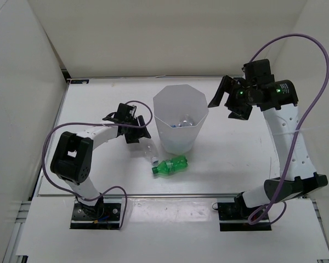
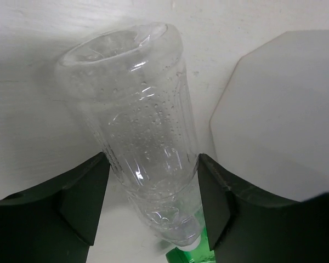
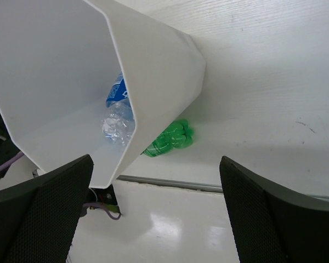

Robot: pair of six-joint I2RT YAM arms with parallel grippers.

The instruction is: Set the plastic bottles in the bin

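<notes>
A clear plastic bottle point(image 1: 148, 151) with a white cap lies left of the bin point(image 1: 163, 104). My left gripper point(image 1: 137, 136) is closing on it; in the left wrist view the fingers point(image 2: 85, 200) are on both sides of the bottle point(image 2: 142, 126). A green bottle point(image 1: 171, 166) lies on the table in front of the bin, its tip also showing below the clear one point(image 2: 181, 256). My right gripper point(image 1: 226, 104) is open and empty, raised right of the bin rim. The right wrist view shows the bin point(image 3: 153, 66) holding a blue-labelled bottle point(image 3: 115, 93) and a crumpled clear one point(image 3: 116, 127).
White walls enclose the table point(image 1: 98, 98) on the left, back and right. The bin's side point(image 2: 279, 109) stands close to the right of my left gripper. The table's front edge point(image 3: 170, 183) runs below the green bottle point(image 3: 172, 137).
</notes>
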